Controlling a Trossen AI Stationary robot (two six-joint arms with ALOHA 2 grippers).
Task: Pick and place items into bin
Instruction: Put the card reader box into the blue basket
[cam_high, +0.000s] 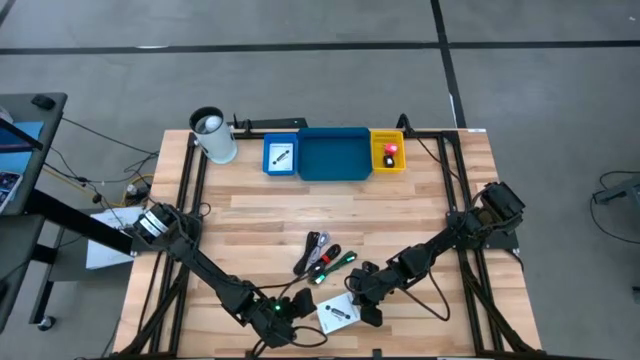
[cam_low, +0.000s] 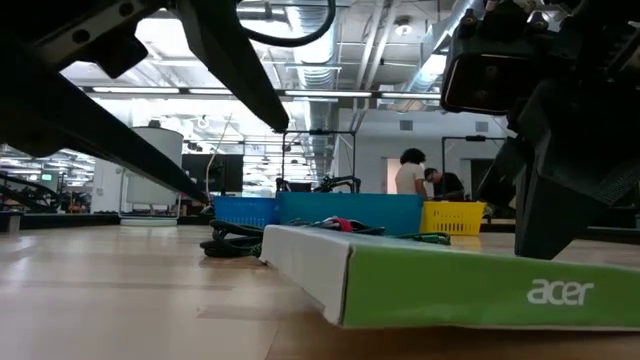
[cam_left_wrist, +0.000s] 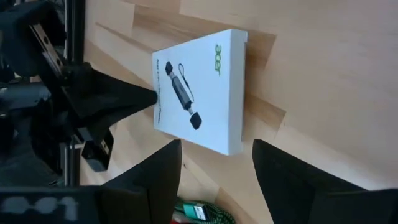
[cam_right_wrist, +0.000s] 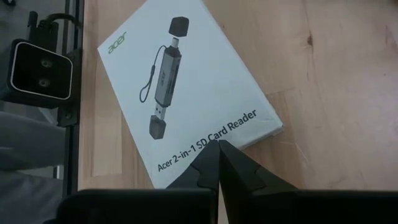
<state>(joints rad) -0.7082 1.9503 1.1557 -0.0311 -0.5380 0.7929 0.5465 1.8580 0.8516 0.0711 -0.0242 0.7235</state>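
A white flat packet (cam_high: 338, 314) printed with a card reader lies tilted near the table's near edge, between both grippers. My right gripper (cam_right_wrist: 217, 148) is shut, its tips at the packet's long edge. My left gripper (cam_left_wrist: 214, 168) is open and hovers just left of the packet (cam_left_wrist: 199, 93) without touching it. A bundle of black, red and green cables (cam_high: 325, 258) lies on the wood behind the packet. At the far edge stand the small blue tray (cam_high: 281, 157) holding a white packet, the wide blue tray (cam_high: 335, 156), and the yellow tray (cam_high: 388, 155) holding a red block and a black piece. My right gripper has its shut fingertips (cam_right_wrist: 211, 163) at the packet's long edge below the words "SD Card Reader" (cam_right_wrist: 231, 138), coming slanting down from the table's right. Whether the tips press on it or only stand against it cannot be told. The packet is tilted, its near edge raised off the table.
A white-and-black cup (cam_high: 213, 135) stands left of the trays. Black frame rails (cam_high: 186, 190) run along both sides of the table. Bare wood lies between the cables and the trays. People show in the room (cam_low: 412, 172) beyond the table.
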